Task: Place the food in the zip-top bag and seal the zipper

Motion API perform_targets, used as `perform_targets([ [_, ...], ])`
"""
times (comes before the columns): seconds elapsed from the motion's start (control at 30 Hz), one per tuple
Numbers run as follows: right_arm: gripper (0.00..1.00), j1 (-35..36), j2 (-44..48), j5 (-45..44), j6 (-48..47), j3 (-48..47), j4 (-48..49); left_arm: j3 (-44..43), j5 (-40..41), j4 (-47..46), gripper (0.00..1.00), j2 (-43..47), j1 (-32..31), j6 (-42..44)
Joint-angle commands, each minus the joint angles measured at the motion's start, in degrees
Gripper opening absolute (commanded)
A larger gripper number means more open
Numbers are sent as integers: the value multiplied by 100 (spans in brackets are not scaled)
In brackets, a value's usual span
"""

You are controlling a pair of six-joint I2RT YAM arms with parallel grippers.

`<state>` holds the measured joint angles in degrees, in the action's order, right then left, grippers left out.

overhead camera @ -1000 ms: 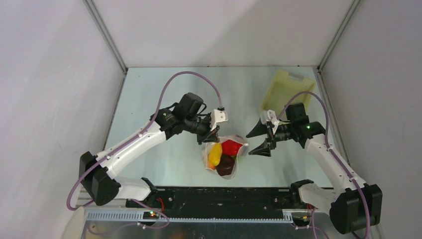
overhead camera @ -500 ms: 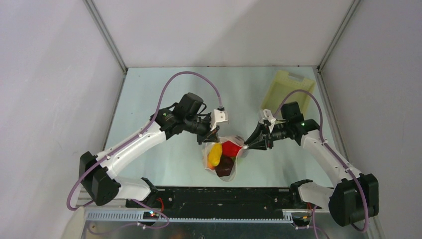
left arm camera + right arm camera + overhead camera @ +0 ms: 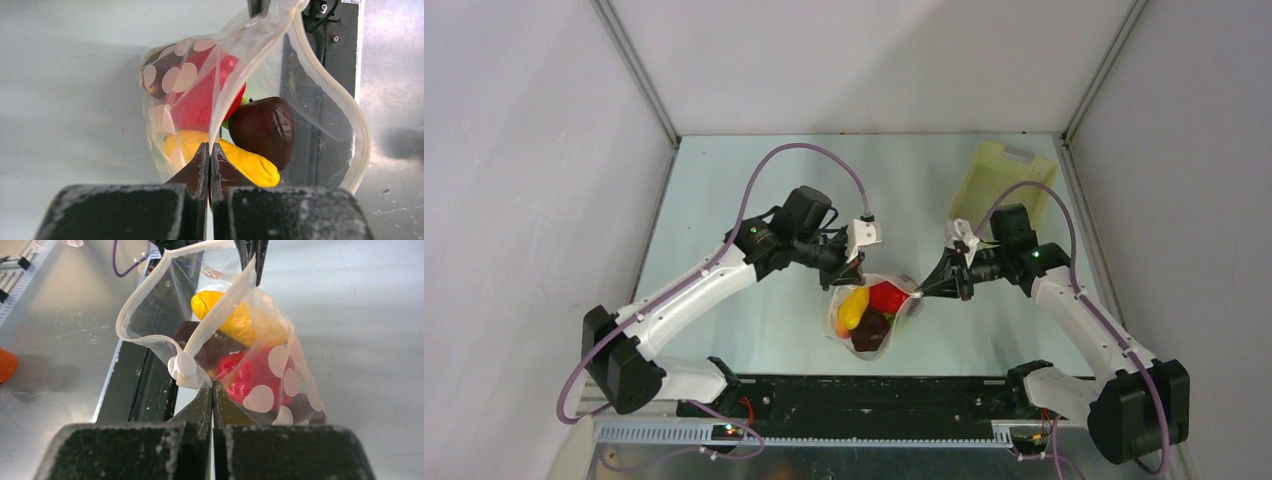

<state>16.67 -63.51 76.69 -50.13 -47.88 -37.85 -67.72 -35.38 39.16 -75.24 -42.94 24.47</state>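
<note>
Food (image 3: 882,298) loaded in bag (image 3: 870,322), mid-tabletop. Left claw (image 3: 850,279) and right claw (image 3: 921,291) each clenched on a mouth corner. Zipper (image 3: 220,305) gapes open; sealing outstanding.

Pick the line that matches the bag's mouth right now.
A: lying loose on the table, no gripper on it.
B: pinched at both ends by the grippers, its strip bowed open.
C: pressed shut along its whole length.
B: the left gripper and the right gripper each pinch one end of the mouth of the zip-top bag, and the zipper bows apart in an open loop between them.
</note>
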Motion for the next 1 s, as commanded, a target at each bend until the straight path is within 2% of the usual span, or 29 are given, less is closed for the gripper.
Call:
perform_targets([
  [0.0,0,307,424,-1347,2006,192,1705,-12,-125,-237,2,262,42,-46],
  [0.07,0,487,608,-1906,2610,310,2196,59,-98,-358,11,354,40,-150],
  [0.1,0,505,667,-1940,2896,330,2381,85,-32,-462,21,384,40,-247],
  [0.27,0,872,1199,-2549,4149,356,2915,228,-27,-666,47,774,45,-408],
  [0.3,0,956,1274,-2648,4448,357,2996,261,-43,-722,57,845,43,-439],
  [0.33,0,1145,1401,-2803,4795,351,3043,341,14,-889,86,998,38,-517],
  [0.4,0,1319,1560,-2973,5455,351,3205,460,104,-1129,96,1238,40,-630],
  [0.53,0,1419,1709,-2980,6696,334,3499,587,262,-1521,100,1618,37,-871],
  [0.6,0,1546,1788,-3144,6891,295,3393,579,270,-1631,100,1743,32,-959],
  [0.73,0,1900,1871,-3626,7020,141,2887,579,114,-1924,100,1946,28,-1264],
  [0.83,0,2066,1860,-3795,6993,79,2807,597,-416,-2152,100,1963,26,-1443],
  [0.97,0,2182,1862,-3858,7020,77,2798,600,-689,-2221,100,1785,-66,-1453],
])
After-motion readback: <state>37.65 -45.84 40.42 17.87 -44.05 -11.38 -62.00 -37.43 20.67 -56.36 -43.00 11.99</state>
